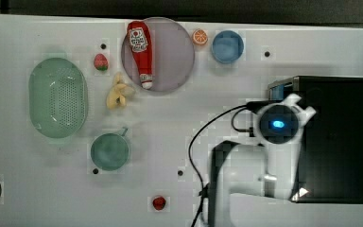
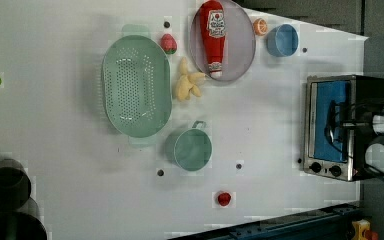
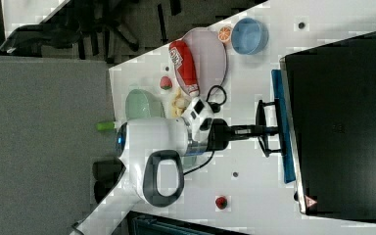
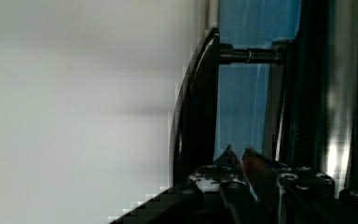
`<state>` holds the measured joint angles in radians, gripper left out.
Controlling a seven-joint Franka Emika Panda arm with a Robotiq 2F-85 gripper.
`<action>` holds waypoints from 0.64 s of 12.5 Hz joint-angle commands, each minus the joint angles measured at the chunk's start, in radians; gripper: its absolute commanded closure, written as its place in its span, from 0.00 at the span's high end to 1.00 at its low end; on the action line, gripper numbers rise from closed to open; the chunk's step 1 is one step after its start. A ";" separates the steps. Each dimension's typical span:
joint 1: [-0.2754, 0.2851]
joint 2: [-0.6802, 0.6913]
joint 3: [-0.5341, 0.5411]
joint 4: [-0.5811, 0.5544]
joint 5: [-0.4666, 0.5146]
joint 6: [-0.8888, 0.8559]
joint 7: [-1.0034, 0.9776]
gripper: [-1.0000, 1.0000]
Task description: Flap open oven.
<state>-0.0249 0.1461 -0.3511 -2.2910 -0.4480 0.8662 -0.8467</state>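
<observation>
The oven (image 1: pixel 333 139) sits at the top view's right, bottle (image 1: pixel 140 51) on plate (image 1: pixel 172 52).

The white arm (image 3: pixel 152 142) has rounded joints, a glowing blue light (image 1: pixel 277 124), a black cable (image 1: pixel 203 137) and a black gripper (image 3: pixel 269 130).

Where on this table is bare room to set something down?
Bare: the stretch between the green cup and the oven, and beyond the colander on the top view's left. Crowded: around the plate, banana and blue bowl.

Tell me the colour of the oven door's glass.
Blue-tinted, clearest in the left view on the oven door glass.
</observation>
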 commanded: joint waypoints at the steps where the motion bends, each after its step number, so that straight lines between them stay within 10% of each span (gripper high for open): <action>1: 0.045 0.025 0.079 -0.036 -0.117 -0.006 0.270 0.18; 8: 0.095 0.184 0.183 -0.021 -0.406 -0.027 0.741 0.18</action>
<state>0.0396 0.3013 -0.1698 -2.3105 -0.8550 0.8438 -0.3013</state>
